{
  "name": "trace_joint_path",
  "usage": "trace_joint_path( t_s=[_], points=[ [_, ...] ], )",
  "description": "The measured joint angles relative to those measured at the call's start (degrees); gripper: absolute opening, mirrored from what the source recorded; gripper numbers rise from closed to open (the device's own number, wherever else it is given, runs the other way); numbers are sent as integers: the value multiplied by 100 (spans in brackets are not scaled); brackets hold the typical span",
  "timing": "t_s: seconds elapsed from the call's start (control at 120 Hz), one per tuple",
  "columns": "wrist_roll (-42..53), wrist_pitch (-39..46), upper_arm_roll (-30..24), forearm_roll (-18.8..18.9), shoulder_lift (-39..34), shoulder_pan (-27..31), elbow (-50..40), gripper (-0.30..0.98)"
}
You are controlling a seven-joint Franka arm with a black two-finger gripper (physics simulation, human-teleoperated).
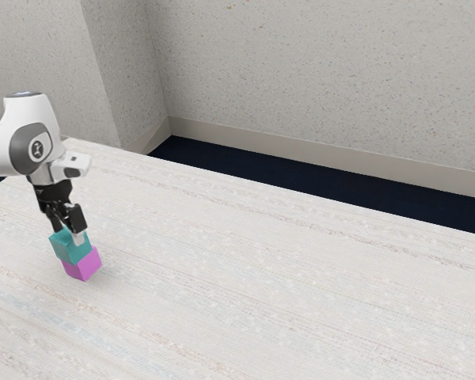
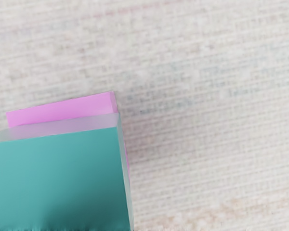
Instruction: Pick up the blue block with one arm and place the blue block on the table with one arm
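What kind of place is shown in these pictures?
It is probably a simulated robot work area inside a room: a robot arm reaches over a pale table, with a speckled wall and dark floor behind.

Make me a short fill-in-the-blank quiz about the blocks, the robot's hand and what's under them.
Of the teal cube-shaped block and the pink cube-shaped block, the lower is the ____ one.
The block nearer the black robot hand is the ____ one.
Both blocks are over a pale, streaked ____.

Missing words: pink; teal; table.
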Motion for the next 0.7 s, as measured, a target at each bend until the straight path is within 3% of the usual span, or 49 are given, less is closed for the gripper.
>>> trace_joint_path(
  t_s=[0.492, 0.7],
  points=[
    [185, 15, -70, -111, 98, 411, 65, 69],
    [220, 58, -49, -211, 168, -25, 56, 69]
  ],
)
